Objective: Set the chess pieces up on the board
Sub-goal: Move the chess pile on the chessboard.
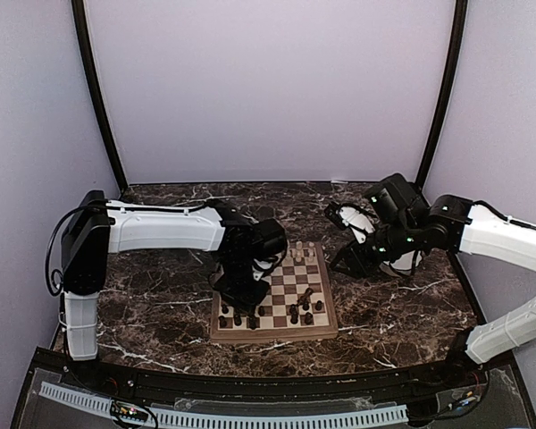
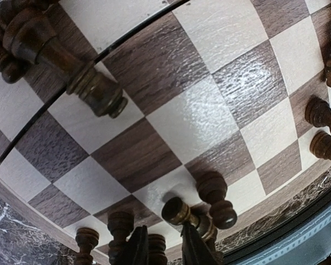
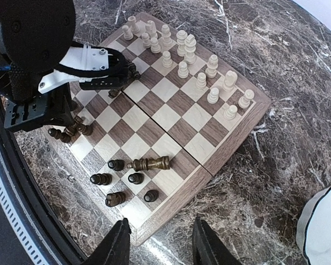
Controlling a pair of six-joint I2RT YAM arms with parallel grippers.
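Note:
The board (image 1: 272,337) lies mid-table. Cream pieces (image 1: 302,252) stand in its far rows, as the right wrist view (image 3: 182,55) shows too. Dark pieces (image 3: 118,179) stand near the front corner beside a fallen dark king (image 3: 149,163). My left gripper (image 1: 238,298) is low over the board's near-left squares. In its own view (image 2: 164,243) its jaws stand narrowly apart round the head of a dark pawn (image 2: 156,247). A tilted brass-banded dark piece (image 2: 179,212) leans behind the right finger. My right gripper (image 3: 161,232) is open and empty above the board's right edge.
Another large dark piece (image 2: 71,72) lies fallen on the board. More dark pawns (image 2: 320,118) stand near the rim. A white scalloped bowl (image 3: 323,226) sits on the marble right of the board. Grey walls close the back and sides.

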